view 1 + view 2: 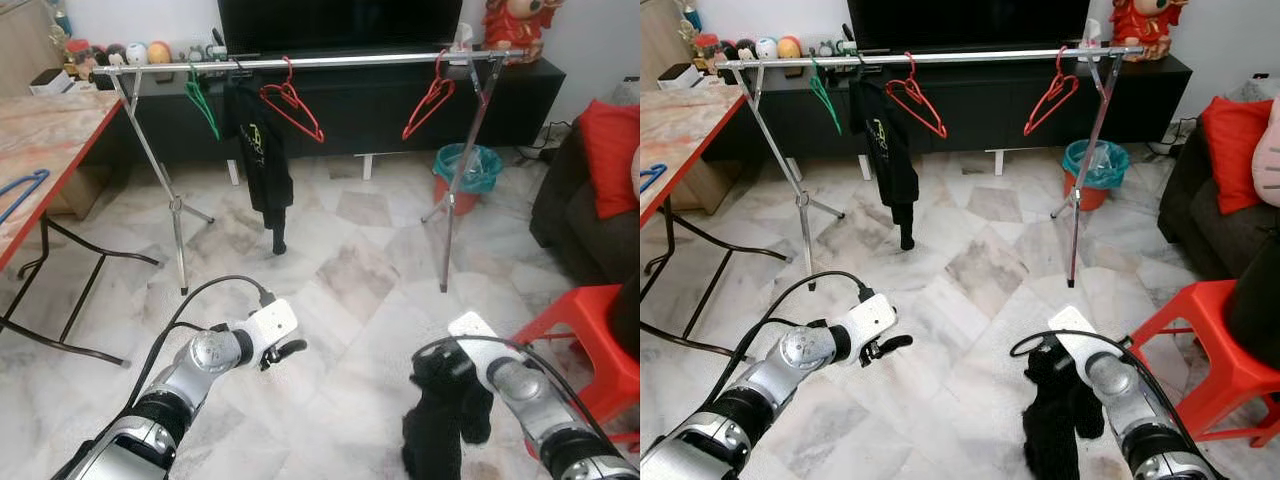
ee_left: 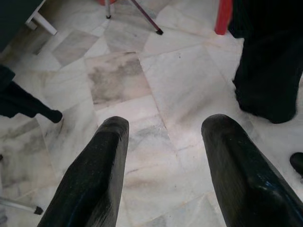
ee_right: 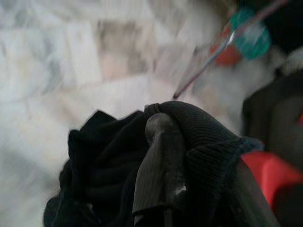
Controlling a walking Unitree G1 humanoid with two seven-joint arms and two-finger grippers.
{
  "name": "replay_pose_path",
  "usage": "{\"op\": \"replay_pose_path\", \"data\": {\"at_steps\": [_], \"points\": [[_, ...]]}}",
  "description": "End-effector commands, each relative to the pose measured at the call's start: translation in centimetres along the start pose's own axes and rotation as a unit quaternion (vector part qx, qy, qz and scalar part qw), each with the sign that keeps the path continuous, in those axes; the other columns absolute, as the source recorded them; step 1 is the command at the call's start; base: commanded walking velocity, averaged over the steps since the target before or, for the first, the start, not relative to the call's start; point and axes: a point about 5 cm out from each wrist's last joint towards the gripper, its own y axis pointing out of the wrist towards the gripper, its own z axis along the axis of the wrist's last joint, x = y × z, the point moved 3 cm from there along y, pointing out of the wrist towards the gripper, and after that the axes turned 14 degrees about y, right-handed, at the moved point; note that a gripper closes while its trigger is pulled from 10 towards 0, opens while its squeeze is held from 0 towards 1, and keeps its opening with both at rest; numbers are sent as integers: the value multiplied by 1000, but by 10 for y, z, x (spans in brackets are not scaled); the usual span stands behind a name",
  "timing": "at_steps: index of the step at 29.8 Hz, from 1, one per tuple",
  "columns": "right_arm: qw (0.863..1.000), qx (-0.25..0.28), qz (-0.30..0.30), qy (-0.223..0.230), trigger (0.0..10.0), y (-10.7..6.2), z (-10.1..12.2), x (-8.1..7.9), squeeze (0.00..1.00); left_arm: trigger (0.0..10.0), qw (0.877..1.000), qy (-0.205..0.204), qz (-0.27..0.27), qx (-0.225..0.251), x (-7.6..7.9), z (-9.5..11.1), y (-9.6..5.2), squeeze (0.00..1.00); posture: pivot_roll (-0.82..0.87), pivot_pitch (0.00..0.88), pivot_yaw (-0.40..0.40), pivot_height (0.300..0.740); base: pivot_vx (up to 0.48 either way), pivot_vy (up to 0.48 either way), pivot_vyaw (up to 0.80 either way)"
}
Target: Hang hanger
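nearest, at 5 o'clock: right claw (image 1: 466, 339) clenched on a bunched black garment (image 1: 438, 425), cloth draped over its fingers (image 3: 158, 161) in the right wrist view and hanging toward the marble floor (image 1: 350, 290). at 7 o'clock: left claw (image 1: 285, 352) released, fingers (image 2: 94, 175) spread with nothing between them, hovering above bare floor tiles. off at 3 o'clock, a red stool (image 1: 590, 330) just beside the right arm.

at 9 o'clock, on the wooden tabletop (image 1: 40, 150), a blue hanger (image 1: 22, 190) lying flat near the red edge, well apart from both claws. likely the hanger still to be dealt with, though not certain from here.

farther out, toward 12 o'clock: drying rack (image 1: 300, 62) on splayed legs, with a green hanger (image 1: 203, 100), a black shirt (image 1: 258, 150) already hung, a red hanger (image 1: 292, 102) and a second red hanger (image 1: 428, 100) toward 1 o'clock, all on the bar. beyond the rack's right leg, a teal-lined bin (image 1: 466, 172); behind it all, a dark tv cabinet (image 1: 380, 95).

step in hand, judged: carrying the garment, standing back from the rack, nothing yet brought to the bar. next move seems to call for pairing cloth with a hanger, either reaching to 9 o'clock for the blue one with the free left claw or walking to 12 o'clock for an empty one, then hooking onto a free stretch of bar. worth minding: trailing cloth near the floor while walking.
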Motion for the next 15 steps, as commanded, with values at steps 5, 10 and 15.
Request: {"op": "replay_pose_path", "data": {"at_steps": [5,10,15], "points": [[997,71,31,-16,10000,4,35,-19,0,10000,1000,-29,12,-1,0,-3,1,0,-57,0,37,740,0,0,0],[998,59,30,-13,10000,4,28,-21,0,10000,997,-68,33,-7,-1,-7,2,0,-55,0,43,740,0,0,0],[1000,20,11,13,10000,3,5,-21,0,10000,991,-113,51,-40,8,-24,-2,0,-57,0,46,740,0,0,0]]}}
